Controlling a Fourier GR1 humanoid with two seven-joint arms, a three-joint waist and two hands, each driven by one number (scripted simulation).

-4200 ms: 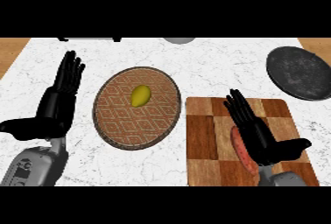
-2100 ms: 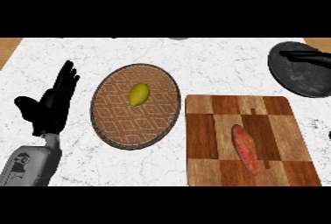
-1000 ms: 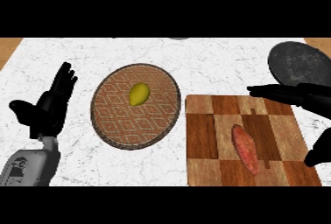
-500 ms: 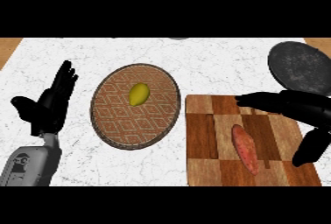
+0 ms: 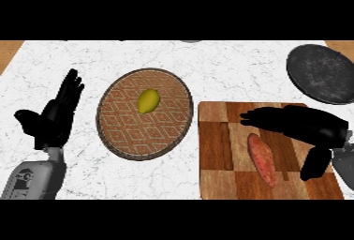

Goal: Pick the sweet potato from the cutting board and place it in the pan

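The sweet potato [image 5: 262,159] lies lengthwise on the wooden cutting board [image 5: 217,154], near the board's middle. The right hand [image 5: 304,126] hangs over it from three o'clock, fingers straight and reaching toward nine o'clock past the potato's upper end, thumb hanging down at the potato's right; whether it touches the potato cannot be told. The dark pan [image 5: 325,72] sits at one o'clock from the board, close by. The surface is a white marbled counter [image 5: 228,70]. At nine o'clock from the board rests a patterned round plate [image 5: 131,136] bearing a yellow lemon [image 5: 148,101]. The left hand [image 5: 55,117] rests open at the far left, fingers straight and up.
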